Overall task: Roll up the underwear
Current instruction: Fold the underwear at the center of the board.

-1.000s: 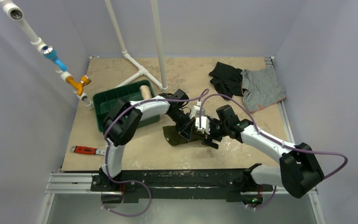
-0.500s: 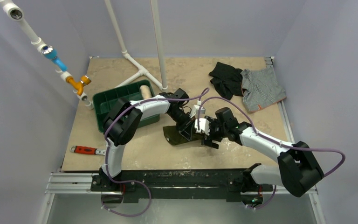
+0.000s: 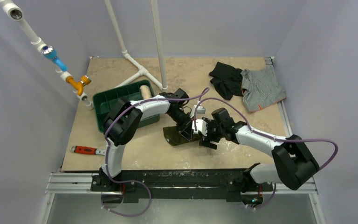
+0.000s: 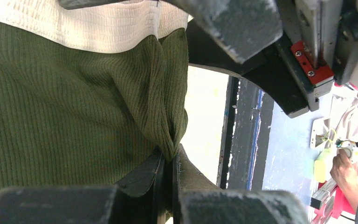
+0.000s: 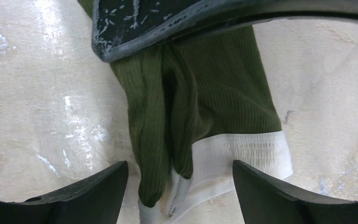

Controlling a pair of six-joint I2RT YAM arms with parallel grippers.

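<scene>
The underwear [image 3: 173, 136] is lying on the table [image 3: 121, 156] near the middle, a little toward the near edge, with both grippers meeting over its right end. Its olive ribbed cloth is bunching into long folds, and the cream waistband [image 5: 242, 154] is showing at one end, flat against the tabletop.

The left gripper [image 4: 168, 163] is reaching in from the left. Its fingers are pressing together on a raised fold of the olive cloth, pinching it between the pads. The right gripper [image 5: 179, 184] is coming in from the right, close against the left one. Its fingers are spreading wide apart, one on each side of the waistband end (the bunched cloth is sitting in the gap between them, and neither pad is seen closing on it).

Left of the underwear, a green bin [image 3: 116, 95] is sitting partly under the left arm, holding a pale roll [image 3: 144, 90]. A red-handled wrench [image 3: 85, 150] is lying near the table's front left corner. White pipes [image 3: 140, 70] are standing at the back. At the far right, well apart from the underwear, a black garment [image 3: 224, 78] is lying crumpled, touching a striped garment [image 3: 261, 87] on its right.
</scene>
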